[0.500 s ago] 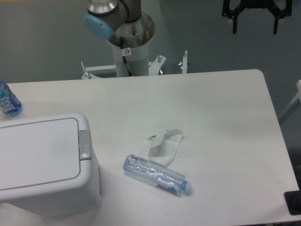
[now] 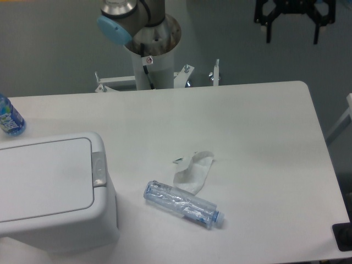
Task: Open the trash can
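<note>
My pincer [image 2: 292, 33] hangs wide, empty, upper right of frame; the trash can [image 2: 52, 192] sits lower left, lid shut. I'd cross over and press its latch [image 2: 99, 168] squarely.

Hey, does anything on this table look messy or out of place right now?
Yes. A crushed clear bottle lies on its side near the table's front, with a crumpled white wrapper touching it, like litter. The trash can beside them is shut.
</note>
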### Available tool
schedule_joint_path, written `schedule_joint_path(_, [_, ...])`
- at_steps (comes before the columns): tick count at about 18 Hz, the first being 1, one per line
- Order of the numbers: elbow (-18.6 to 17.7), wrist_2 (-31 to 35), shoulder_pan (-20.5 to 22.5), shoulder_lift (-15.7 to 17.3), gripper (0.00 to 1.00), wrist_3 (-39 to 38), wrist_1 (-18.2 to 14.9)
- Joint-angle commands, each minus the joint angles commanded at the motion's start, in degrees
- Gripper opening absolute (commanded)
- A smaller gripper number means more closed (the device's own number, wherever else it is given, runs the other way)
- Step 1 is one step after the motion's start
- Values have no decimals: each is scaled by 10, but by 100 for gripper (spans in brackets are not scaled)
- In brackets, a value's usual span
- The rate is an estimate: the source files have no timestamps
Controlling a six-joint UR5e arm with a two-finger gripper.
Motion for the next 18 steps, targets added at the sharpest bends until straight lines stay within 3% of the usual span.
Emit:
schedule_joint_path(3, [-3, 3, -69, -20, 100, -125, 48])
schedule_joint_path(9, [-4, -3, -164, -34, 100, -315, 52])
schedule_joint_path(12, [-4, -18, -213, -54, 100, -376, 57])
schedule_joint_path(18, [0, -19, -274, -89, 100, -440, 128])
